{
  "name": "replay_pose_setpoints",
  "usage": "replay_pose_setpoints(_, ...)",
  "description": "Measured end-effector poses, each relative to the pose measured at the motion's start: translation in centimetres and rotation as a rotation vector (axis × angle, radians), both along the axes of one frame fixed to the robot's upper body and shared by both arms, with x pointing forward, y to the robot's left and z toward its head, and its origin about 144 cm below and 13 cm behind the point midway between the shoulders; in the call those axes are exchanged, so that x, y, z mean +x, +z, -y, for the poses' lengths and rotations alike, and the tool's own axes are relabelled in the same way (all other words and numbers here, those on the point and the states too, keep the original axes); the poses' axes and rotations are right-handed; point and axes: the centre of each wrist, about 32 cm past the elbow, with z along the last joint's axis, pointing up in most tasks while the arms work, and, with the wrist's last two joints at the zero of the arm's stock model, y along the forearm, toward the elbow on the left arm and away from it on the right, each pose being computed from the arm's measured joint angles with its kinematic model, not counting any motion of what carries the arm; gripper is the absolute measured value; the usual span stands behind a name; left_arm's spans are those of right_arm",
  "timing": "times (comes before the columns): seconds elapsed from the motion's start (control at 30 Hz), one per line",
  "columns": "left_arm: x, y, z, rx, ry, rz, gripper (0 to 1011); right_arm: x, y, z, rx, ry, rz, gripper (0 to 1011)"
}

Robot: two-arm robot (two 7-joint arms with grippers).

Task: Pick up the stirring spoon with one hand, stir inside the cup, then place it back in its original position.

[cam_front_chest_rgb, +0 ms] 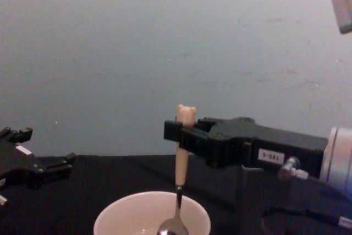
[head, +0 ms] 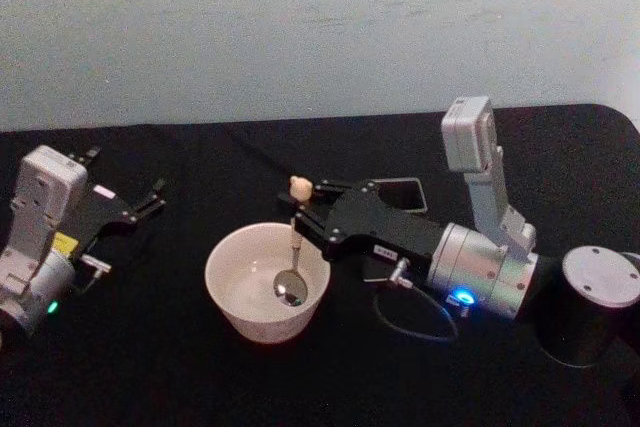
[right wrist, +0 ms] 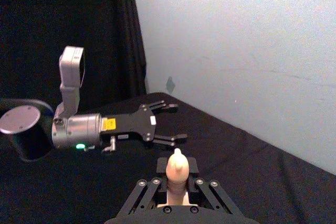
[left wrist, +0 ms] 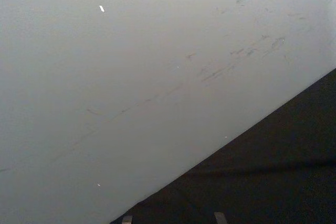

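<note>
The cream cup (head: 248, 319) stands on the black counter (head: 150, 372), just below the right end effector (head: 303, 213). The spoon (head: 293, 265) stands almost upright in the cup, with its metal bowl low inside. The right end effector is pinching the beige handle just under the bear head. Just behind this end effector is the dark grey holder (head: 412, 187). The left end effector (head: 124, 175) hovers well apart to its left, with fingers spread and holding nothing.

The right tool (head: 300, 209) reaches leftward, pinched on the stirring spoon (cam_front_chest_rgb: 181, 166); the left tool (head: 125, 177) rests spread, well apart.
</note>
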Motion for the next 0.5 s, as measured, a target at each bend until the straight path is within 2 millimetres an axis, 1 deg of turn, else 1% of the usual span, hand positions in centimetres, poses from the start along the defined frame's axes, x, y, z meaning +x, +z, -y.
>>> replay_pose_setpoints(0.5, 0.0, 0.0, 0.0, 0.000, 0.000, 0.000, 1001, 0.1, -0.8, -1.3, -0.049, 0.034, 0.018, 207)
